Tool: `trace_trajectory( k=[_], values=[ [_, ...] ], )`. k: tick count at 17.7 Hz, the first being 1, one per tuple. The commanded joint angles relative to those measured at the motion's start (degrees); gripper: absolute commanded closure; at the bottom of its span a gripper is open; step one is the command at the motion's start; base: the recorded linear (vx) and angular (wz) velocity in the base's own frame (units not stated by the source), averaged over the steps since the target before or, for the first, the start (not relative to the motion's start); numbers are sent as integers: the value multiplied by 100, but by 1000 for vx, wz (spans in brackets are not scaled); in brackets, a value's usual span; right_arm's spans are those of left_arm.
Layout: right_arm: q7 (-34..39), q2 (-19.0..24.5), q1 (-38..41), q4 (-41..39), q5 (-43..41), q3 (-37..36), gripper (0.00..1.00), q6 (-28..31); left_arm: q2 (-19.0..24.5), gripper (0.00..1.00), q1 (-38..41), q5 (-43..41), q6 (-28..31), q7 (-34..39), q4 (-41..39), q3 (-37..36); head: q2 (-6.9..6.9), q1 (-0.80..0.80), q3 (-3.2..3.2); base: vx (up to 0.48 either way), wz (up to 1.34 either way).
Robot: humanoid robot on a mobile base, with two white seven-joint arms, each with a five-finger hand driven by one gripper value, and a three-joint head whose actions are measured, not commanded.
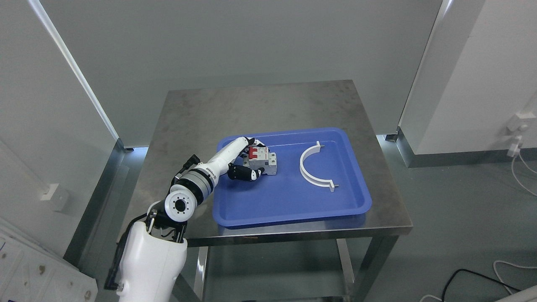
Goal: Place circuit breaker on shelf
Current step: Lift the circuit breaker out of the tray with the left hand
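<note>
Fingers [245, 173] of left hand [243, 161] curl round circuit breaker [263, 161] in blue tray [293, 201]

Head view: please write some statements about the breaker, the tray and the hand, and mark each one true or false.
1. The breaker is in the blue tray. True.
2. The left hand is around the breaker. True.
3. The white clamp lies left of the breaker. False: it lies to its right, apart from it.
4. The tray sits on the floor. False: it sits on the metal table.
5. The breaker has red switches. True.
</note>
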Motion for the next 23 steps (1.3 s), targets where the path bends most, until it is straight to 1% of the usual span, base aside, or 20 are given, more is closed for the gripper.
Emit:
trace_trajectory(
  k=[1, 2, 4, 5, 7, 8, 9, 10, 15, 17, 21, 23],
  values=[
    [0, -100, -1, 0, 0, 0, 0, -3, 45, 95, 111, 53, -940, 99, 294, 817, 0, 0, 0, 0, 0],
    [0, -100, -1, 0, 0, 0, 0, -3, 45, 95, 42, 201, -1046, 309, 285, 914, 0, 0, 0, 0, 0],
    [0, -100, -1, 0, 0, 0, 0, -3, 45, 94, -134, 1007, -1178, 1124, 232, 932, 0, 1, 0, -2, 6],
    [0, -100, -1, 0, 0, 0, 0, -3, 45, 93, -178, 1611, -1414, 1729, 232, 915, 0, 1, 0, -3, 11],
    [0, -100, -1, 0, 0, 0, 0, -3, 45, 92, -127, 2510, -2107, 2906, 232, 740, 0, 1, 0, 0, 0],
    [0, -100, 8, 0, 0, 0, 0, -3, 45, 92, -56, 2592, -2337, 3408, 180, 652, 0, 1, 0, 0, 0],
    [0, -100, -1, 0, 0, 0, 0, -3, 45, 92, 101, 2593, -2400, 3779, 6, 616, 0, 1, 0, 0, 0],
    [0, -100, -1, 0, 0, 0, 0, -3, 45, 92, 276, 2593, -2401, 3957, -214, 599, 0, 1, 0, -12, 2],
    [0, -100, -1, 0, 0, 0, 0, -3, 45, 92, 1234, 2628, -2480, 3958, -900, 590, 0, 1, 0, -39, -69],
    [0, -100, -1, 0, 0, 0, 0, -3, 45, 92, 1464, 2655, -2480, 3950, -1120, 625, 0, 1, 0, -93, -128],
    [0, -100, 8, 0, 0, 0, 0, -3, 45, 92, 1553, 2663, -2314, 3643, -1393, 958, 0, 1, 0, -168, -97],
    [0, -100, -1, 0, 0, 0, 0, -3, 45, 92, 1544, 2716, -1937, 3581, -1551, 1099, 1, 1, 0, -176, -61]
  ],
)
